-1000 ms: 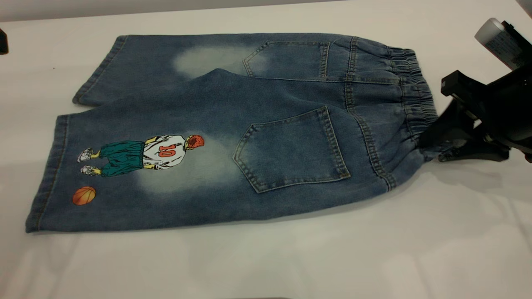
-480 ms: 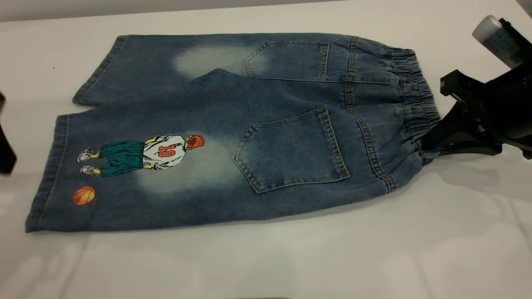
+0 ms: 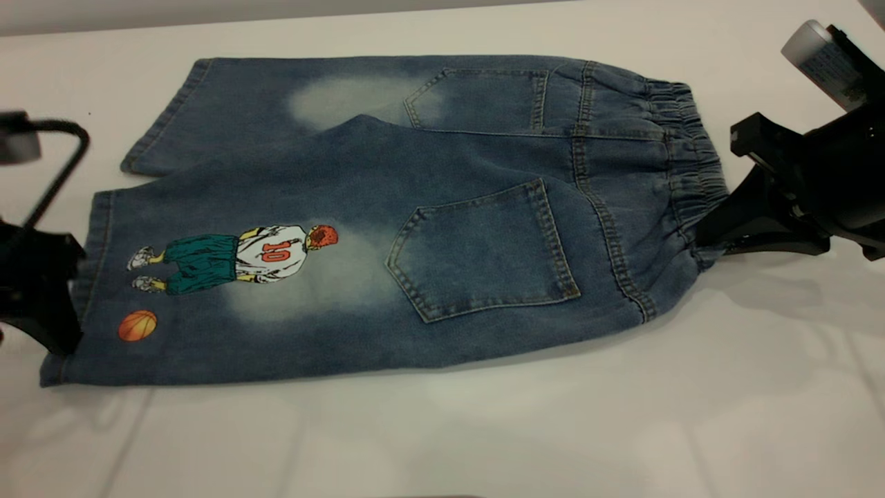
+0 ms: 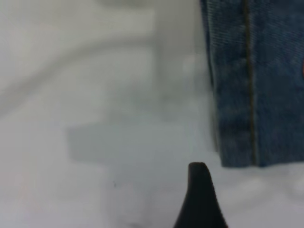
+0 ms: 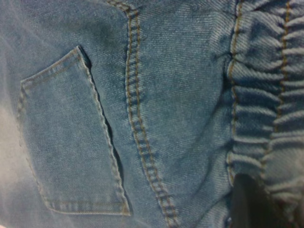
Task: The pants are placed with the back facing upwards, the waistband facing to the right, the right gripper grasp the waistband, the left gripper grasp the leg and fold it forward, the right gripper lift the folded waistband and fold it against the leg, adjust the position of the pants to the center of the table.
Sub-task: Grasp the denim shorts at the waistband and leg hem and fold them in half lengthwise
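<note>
Jaws of the right gripper [image 3: 709, 242] clamp the waistband [image 3: 691, 166]; left gripper [image 3: 48, 304] — jaws unclear — beside the "10"-printed leg [image 3: 276, 290].

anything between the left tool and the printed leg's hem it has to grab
Nothing visible. The left tool sits right at the hem of the leg, with only bare table beside it in the left wrist view. The right tool is at the waistband.
</note>
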`<action>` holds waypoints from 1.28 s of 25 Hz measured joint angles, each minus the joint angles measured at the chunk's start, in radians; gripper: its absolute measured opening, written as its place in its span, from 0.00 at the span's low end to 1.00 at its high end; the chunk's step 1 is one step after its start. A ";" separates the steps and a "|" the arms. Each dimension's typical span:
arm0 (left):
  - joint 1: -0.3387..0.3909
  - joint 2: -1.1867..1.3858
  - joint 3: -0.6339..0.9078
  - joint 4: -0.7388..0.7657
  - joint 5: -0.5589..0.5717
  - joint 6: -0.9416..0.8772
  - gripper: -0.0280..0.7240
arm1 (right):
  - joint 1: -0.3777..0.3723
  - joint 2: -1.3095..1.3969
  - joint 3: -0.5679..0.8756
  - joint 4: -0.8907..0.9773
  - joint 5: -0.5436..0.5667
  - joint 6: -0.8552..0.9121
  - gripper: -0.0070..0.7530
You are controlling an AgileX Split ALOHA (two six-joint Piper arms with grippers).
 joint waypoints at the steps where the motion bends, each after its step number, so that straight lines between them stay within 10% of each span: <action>1: 0.000 0.018 0.000 0.000 -0.007 0.000 0.67 | 0.000 0.000 0.000 -0.001 0.000 0.000 0.05; 13: 0.000 0.144 -0.009 -0.038 -0.087 0.001 0.65 | 0.000 0.000 0.000 -0.001 0.000 -0.004 0.05; 21: 0.000 0.145 -0.012 -0.062 -0.092 0.004 0.12 | 0.000 0.000 0.000 -0.016 0.024 -0.004 0.05; 32: -0.061 -0.141 -0.013 -0.053 0.068 0.004 0.09 | 0.000 -0.081 0.000 -0.192 0.101 0.114 0.06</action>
